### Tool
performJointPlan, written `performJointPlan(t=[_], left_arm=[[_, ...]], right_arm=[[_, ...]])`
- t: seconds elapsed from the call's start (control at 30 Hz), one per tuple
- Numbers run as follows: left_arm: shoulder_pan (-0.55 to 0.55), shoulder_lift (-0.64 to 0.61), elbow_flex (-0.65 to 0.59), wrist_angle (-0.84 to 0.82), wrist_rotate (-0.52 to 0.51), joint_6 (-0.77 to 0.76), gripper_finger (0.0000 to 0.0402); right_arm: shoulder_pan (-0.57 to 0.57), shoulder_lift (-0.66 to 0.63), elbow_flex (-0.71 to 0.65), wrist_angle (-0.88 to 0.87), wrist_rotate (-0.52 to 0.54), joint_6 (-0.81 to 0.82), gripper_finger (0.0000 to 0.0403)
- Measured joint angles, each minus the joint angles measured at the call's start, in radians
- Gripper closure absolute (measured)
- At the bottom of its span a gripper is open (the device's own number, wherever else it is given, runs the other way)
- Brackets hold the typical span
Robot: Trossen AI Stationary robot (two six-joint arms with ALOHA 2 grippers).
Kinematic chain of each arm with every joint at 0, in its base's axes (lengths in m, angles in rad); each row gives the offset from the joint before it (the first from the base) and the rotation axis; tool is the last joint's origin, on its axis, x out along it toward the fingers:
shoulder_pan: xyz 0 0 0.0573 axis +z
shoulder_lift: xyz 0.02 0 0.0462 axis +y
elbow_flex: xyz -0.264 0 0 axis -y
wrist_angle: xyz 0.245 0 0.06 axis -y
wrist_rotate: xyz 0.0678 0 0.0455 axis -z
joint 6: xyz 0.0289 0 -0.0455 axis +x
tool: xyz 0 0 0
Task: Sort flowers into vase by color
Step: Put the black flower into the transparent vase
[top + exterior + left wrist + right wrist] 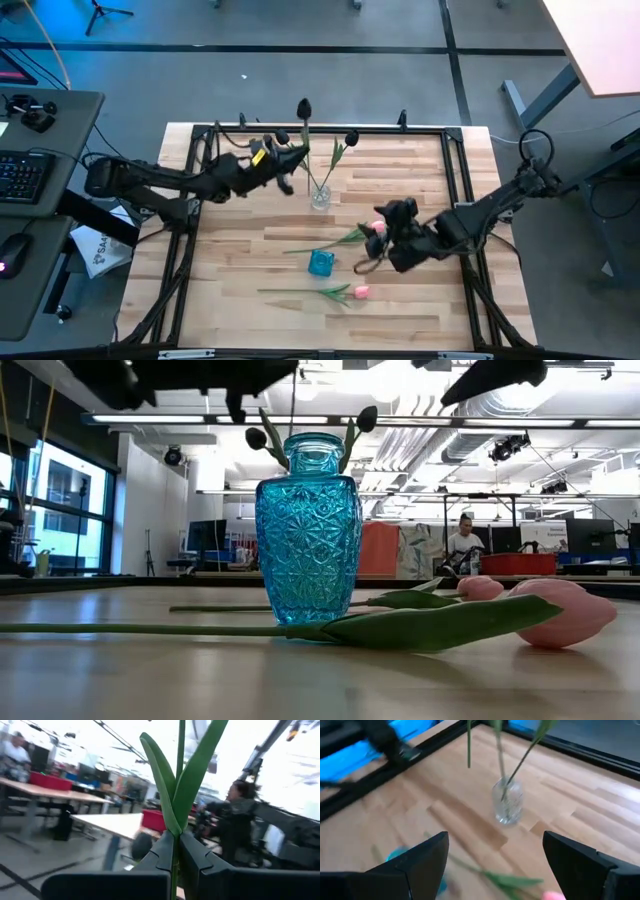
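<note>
My left gripper (298, 155) is shut on a dark-headed tulip (304, 107), held upright just left of the clear glass vase (320, 195). The vase holds two more dark tulips (350, 137). The blue glass vase (320, 262) stands nearer the front and shows close up in the low view (308, 530). Two pink tulips lie flat on the table: one (360, 292) at the front, one (375, 228) beside my right gripper. My right gripper (386, 242) is wide open and empty (495, 860), hovering by that pink head. My left gripper pinches the tulip's thin green stem (175, 851) between its two fingers, just below where the leaves (172, 785) branch off. The fingers come level from the table's left and lie across the stem. The tulip stands upright with its head up. Its lower stem end (468, 745) hangs clear of the table.
A black frame (455, 165) borders the wooden table. A desk with a keyboard (20, 175) stands to the left. People and tables show in the room beyond (465, 540). Bare wood lies at the table's near right.
</note>
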Motion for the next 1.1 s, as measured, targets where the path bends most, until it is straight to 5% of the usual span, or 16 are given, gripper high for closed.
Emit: performJointPlan(t=[0.23,0.47,0.73,1.1], left_arm=[[0.046,0.142,0.066,0.042,0.061,-0.026,0.0401],[0.057,0.276,0.104,0.164,0.007,-0.013,0.0401],[0.065,0.291,0.104,0.166,-0.101,0.072,0.0401],[0.043,0.291,0.104,0.137,-0.107,0.023,0.0401]], right_arm=[[-0.093,0.0,0.0,0.021,-0.006,-0.086,0.0085],[-0.121,0.0,0.0,0.091,-0.01,-0.165,0.0085],[-0.118,0.0,0.0,0.1,-0.019,-0.191,0.0085],[-0.119,0.0,0.0,0.099,-0.023,-0.249,0.0085]])
